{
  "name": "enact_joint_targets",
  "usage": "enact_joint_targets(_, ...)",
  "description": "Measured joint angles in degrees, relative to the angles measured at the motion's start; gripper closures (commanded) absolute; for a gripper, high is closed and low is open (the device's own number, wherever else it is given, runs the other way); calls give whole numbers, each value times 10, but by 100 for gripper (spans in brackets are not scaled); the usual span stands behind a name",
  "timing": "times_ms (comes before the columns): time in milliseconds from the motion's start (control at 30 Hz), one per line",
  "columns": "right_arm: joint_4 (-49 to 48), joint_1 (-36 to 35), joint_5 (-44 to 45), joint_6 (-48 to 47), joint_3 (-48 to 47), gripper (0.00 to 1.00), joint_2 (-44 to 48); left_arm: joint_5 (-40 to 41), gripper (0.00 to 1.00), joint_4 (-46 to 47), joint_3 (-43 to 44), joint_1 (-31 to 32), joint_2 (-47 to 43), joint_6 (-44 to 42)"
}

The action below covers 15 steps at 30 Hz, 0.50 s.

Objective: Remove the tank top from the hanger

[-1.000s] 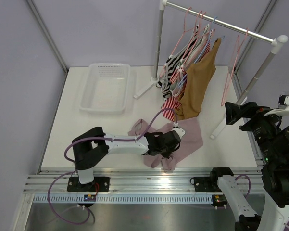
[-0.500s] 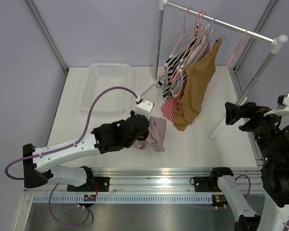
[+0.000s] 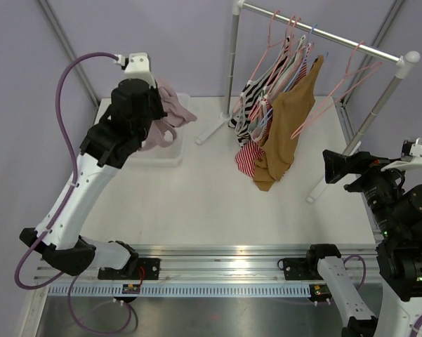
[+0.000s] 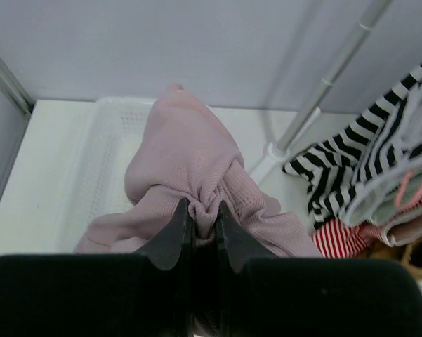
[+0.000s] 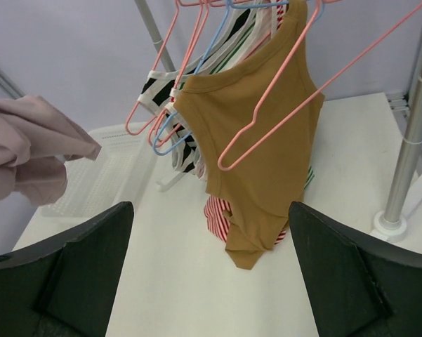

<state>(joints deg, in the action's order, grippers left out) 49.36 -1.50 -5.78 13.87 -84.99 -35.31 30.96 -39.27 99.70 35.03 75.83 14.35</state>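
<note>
Left wrist shows pink ribbed tank top bunched in left gripper.

Ribbed knit cloth, matt, on the pink tank top; black matt plastic-looking fingers on the left pincer. The basket is translucent white plastic with a perforated floor. The bench is smooth, matt white. The rail: pale metal tube, satin sheen. The brown tank top: fine matt cloth. The pink hanger: thin, slightly glossy.

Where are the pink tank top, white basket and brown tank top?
pink tank top (image 4: 186,158), left wrist view, middle of bunched fabric
white basket (image 4: 102,165), left wrist view, bare mesh floor
brown tank top (image 5: 260,133), right wrist view, chest
</note>
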Motion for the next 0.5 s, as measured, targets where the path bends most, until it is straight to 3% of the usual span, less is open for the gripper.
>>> enact_joint_targets(300,-21,0,-54,31,13,1,2,-174,100,1,92,-196,163,-18)
enact_joint_targets(500,-22,0,-83,35,12,1,-13,-259,98,3,127,-266,297,8)
